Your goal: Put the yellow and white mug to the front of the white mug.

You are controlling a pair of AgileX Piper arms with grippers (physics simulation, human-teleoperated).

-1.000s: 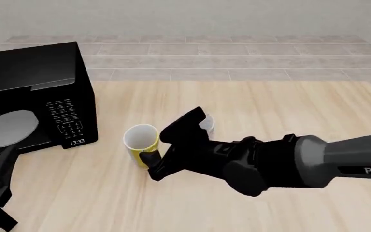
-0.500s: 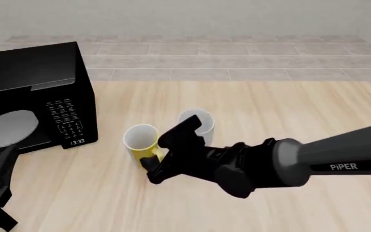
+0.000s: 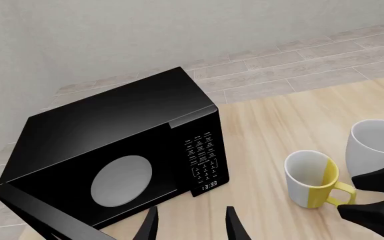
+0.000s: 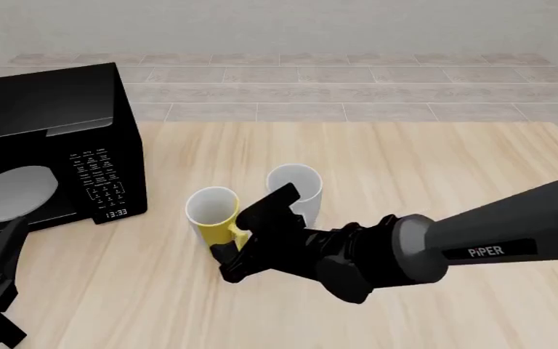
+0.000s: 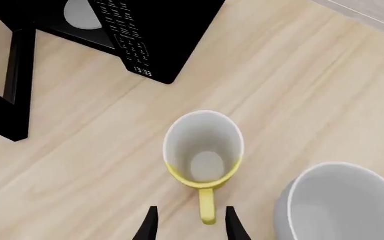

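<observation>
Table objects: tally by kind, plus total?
Mugs: 2, the yellow and white mug and the white mug
Microwaves: 1, the black microwave
Total: 3

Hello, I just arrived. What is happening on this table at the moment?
The right gripper is open, and its fingers stand on either side of the handle of the yellow and white mug without closing on it. That mug stands upright on the table, beside the white mug and near the black microwave. The left gripper is open and holds nothing, low by the microwave. The yellow and white mug is not yet in front of the white one.
</observation>
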